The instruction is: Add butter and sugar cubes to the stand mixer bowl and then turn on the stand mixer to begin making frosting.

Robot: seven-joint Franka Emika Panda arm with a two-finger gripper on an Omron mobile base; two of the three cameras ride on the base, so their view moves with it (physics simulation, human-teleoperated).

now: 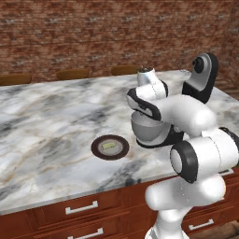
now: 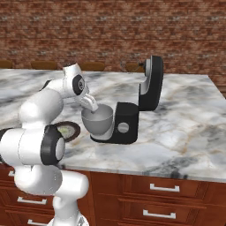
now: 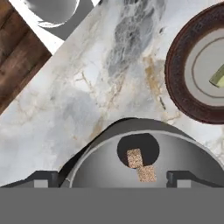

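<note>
Marbled grey-and-white worktop [image 1: 51, 121] stretches before a red brick wall. On it the black stand mixer [image 2: 132, 110] has its head tilted up, with the grey stand mixer bowl [image 2: 97, 120] on its base. Above the bowl, the hand [image 2: 92, 104] has its fingers spread apart and empty; two brown sugar cubes [image 3: 141, 164] lie inside. Nearby, the butter [image 1: 110, 145] rests on a dark brown plate [image 1: 97, 148].

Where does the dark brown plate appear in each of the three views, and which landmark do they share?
Left base view: the dark brown plate lies left of centre on the marble counter, left of the stand mixer bowl.
Right base view: the plate is at the left, partly hidden behind the white arm, left of the bowl.
Hand view: the plate is cut by the right edge, in the upper half.
Shared landmark: the grey bowl beside the plate.
</note>
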